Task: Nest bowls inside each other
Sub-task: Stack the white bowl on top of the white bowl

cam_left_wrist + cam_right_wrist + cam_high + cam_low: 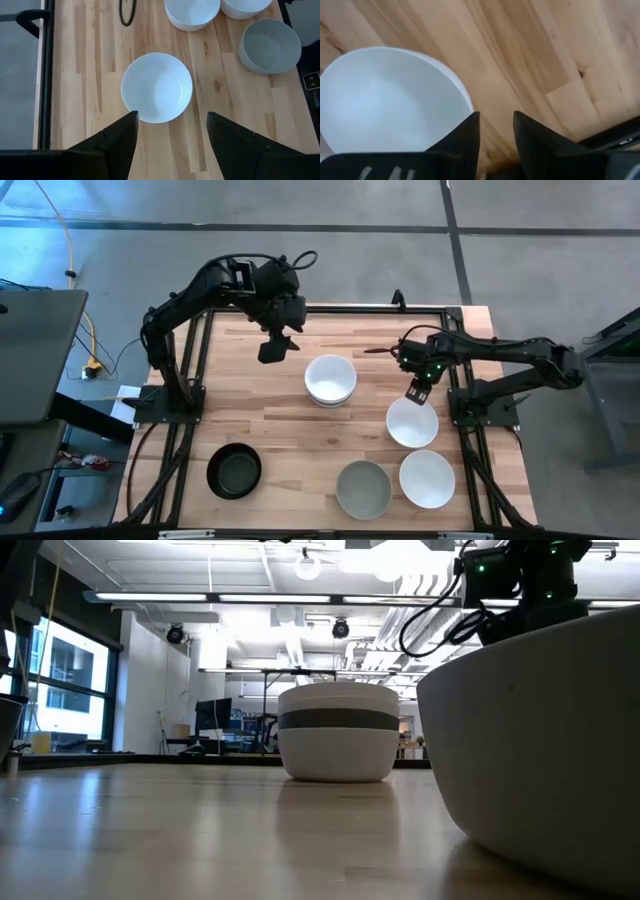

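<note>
The right gripper (pixel 418 393) hangs at the rim of a white bowl (pixel 412 422), fingers partly apart and holding nothing. It should straddle the rim squarely before closing. The left gripper (pixel 277 348) waits spread near the stacked bowls (pixel 330 379). Only the low view shows that stack's grey band.

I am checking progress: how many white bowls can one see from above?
3: the stack's top bowl mid-table; a second bowl at the right gripper; a third bowl beside the grey bowl. The stack may hide more.
</note>
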